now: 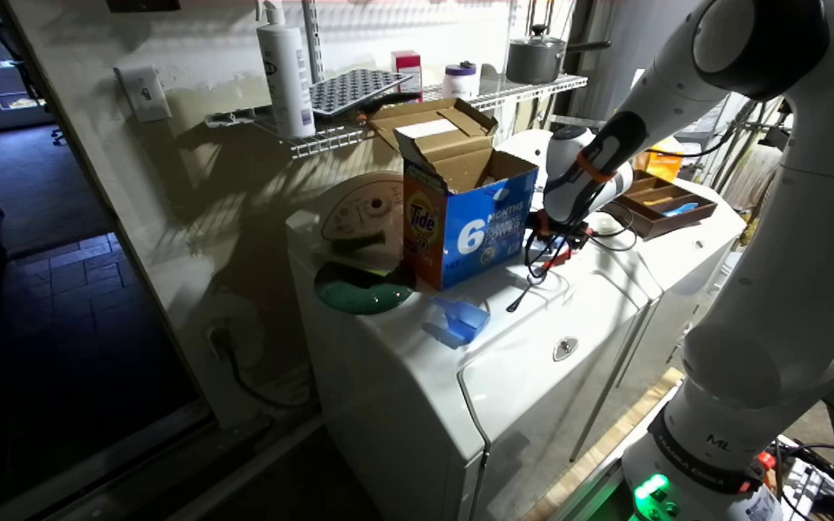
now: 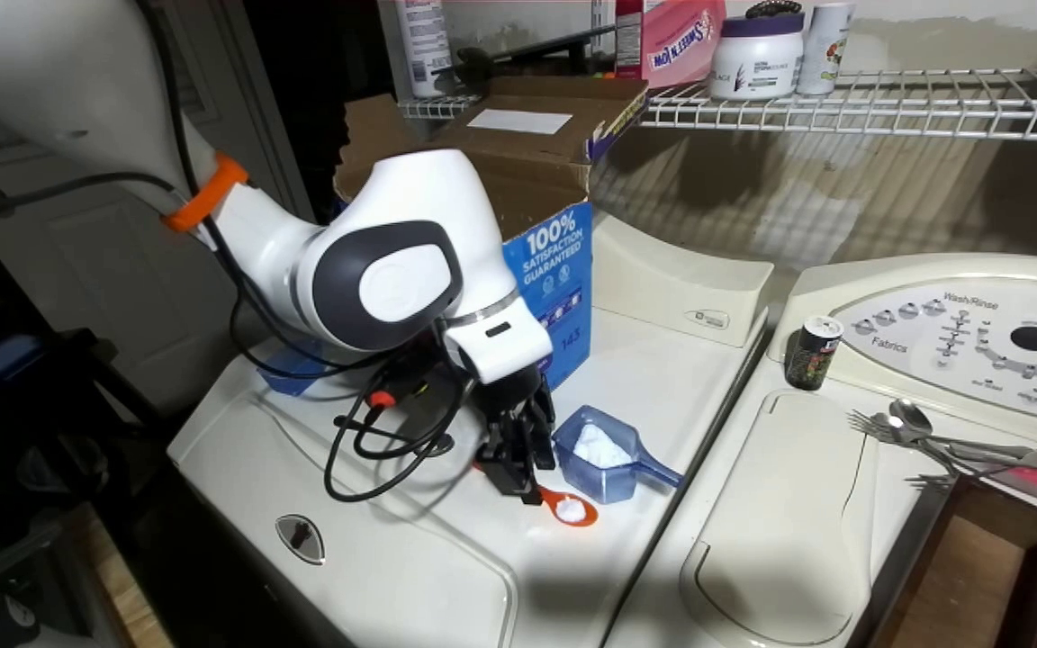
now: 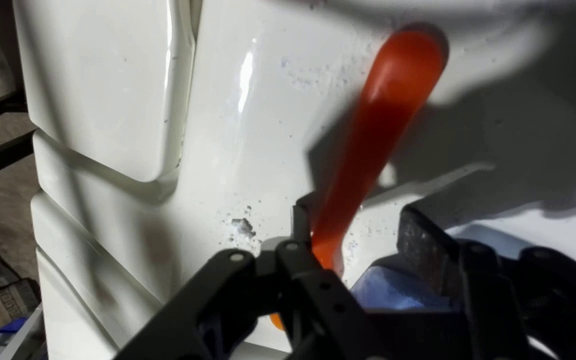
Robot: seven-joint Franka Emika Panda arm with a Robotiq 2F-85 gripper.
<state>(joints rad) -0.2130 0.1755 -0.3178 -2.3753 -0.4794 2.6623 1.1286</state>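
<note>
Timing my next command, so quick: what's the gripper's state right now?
Gripper: open, holding nothing; orange spoon close by, contact unclear.

In the wrist view, the spoon (image 3: pixel 385 112) right of centre is showing orange-red, the gripper (image 3: pixel 355 230) below black. In an exterior view, the scoop (image 2: pixel 604 484) right of centre is showing translucent blue, the white-lettered box (image 2: pixel 563 279) mid-frame blue.

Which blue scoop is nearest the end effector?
The blue scoop holding white powder, right beside the end effector; the other blue scoop lies farther away, in front of the Tide box.
</note>
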